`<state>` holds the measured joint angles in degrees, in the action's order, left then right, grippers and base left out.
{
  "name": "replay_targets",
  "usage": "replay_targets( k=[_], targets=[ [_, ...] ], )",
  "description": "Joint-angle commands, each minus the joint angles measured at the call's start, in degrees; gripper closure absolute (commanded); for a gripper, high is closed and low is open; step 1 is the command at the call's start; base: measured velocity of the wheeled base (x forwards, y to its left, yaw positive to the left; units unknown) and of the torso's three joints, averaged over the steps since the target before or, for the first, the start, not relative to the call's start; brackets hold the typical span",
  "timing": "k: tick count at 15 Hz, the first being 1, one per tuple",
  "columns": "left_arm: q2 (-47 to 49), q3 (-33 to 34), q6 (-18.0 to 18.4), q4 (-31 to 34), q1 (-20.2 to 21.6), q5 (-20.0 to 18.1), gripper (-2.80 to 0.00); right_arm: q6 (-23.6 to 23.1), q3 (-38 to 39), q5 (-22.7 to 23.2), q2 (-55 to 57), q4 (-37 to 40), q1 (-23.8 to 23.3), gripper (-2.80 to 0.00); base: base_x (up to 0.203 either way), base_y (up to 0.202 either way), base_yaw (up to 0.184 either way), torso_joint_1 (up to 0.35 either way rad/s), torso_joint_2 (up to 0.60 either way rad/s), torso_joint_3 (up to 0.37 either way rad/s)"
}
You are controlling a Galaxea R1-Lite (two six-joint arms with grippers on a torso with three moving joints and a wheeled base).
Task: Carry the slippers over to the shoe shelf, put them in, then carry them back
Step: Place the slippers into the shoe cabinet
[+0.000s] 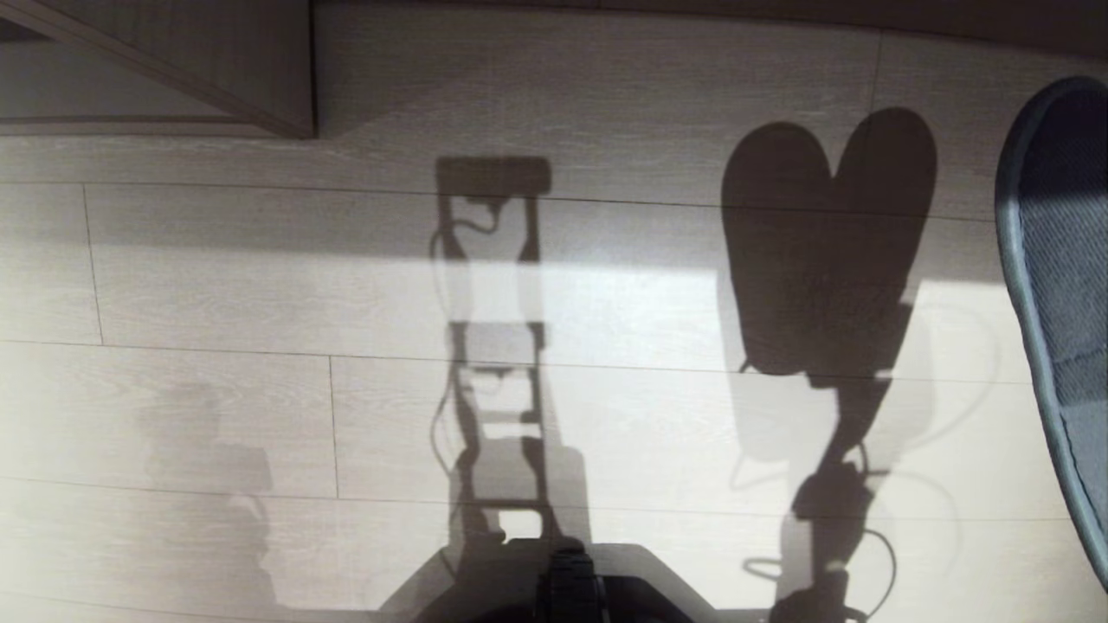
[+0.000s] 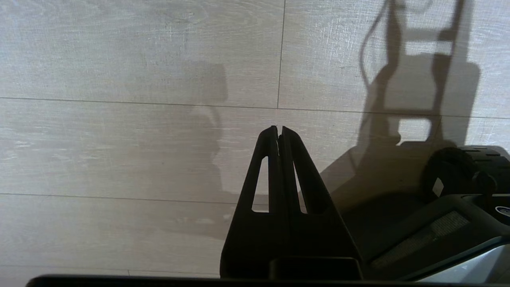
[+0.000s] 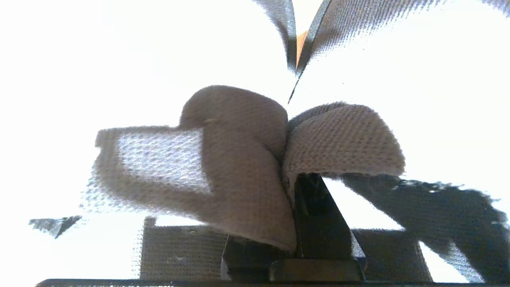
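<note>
Up at the right edge, slippers (image 1: 1060, 285) dangling off the floor (image 1: 260, 285), right pincer (image 3: 293, 187) clenched on both collars. Left pincer (image 2: 279, 131) pressed shut, idle. Thin fabric pinch; any jolt could slip one slipper free.

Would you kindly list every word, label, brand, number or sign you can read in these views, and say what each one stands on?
None can be read.
Robot base: a small white-edged round mark at the picture's edge, cut off and too small to read.
Slippers, pinched in the right claw: plain fabric, no label showing.
Left claw and wood-grain floor: no text.
</note>
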<state>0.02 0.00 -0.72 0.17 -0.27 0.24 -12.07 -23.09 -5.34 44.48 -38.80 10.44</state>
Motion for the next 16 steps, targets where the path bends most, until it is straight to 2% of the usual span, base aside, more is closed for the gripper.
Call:
replay_targets(
  k=[1,3,5,8,10,13,16],
  targets=[
    [-0.1,0.1,0.0,0.0,0.0,0.0,0.00,0.3,0.8,0.0,-11.0,5.1,-1.1,0.00,0.000,0.000,0.000,0.000,0.00,0.000],
    [-0.1,0.1,0.0,0.0,0.0,0.0,0.00,2.0,2.1,1.5,-19.9,10.9,-3.6,0.00,0.000,0.000,0.000,0.000,0.00,0.000],
    [-0.1,0.1,0.0,0.0,0.0,0.0,0.00,3.1,5.7,4.9,-27.2,13.7,-6.3,0.00,0.000,0.000,0.000,0.000,0.00,0.000],
    [-0.1,0.1,0.0,0.0,0.0,0.0,0.00,5.2,10.6,7.1,-35.0,18.2,-9.4,0.00,0.000,0.000,0.000,0.000,0.00,0.000],
    [-0.1,0.1,0.1,0.0,0.0,0.0,0.00,6.9,16.0,6.8,-38.4,19.7,-10.5,0.00,0.000,0.000,0.000,0.000,0.00,0.000],
    [-0.1,0.1,0.1,0.0,0.0,-0.1,0.00,7.0,21.1,7.7,-42.0,22.8,-10.8,0.00,0.000,0.000,0.000,0.000,0.00,0.000],
    [-0.1,0.1,0.2,0.0,0.0,-0.1,0.00,6.1,23.0,8.2,-44.6,33.6,-10.8,0.00,0.000,0.000,0.000,0.000,0.00,0.000]
  ],
)
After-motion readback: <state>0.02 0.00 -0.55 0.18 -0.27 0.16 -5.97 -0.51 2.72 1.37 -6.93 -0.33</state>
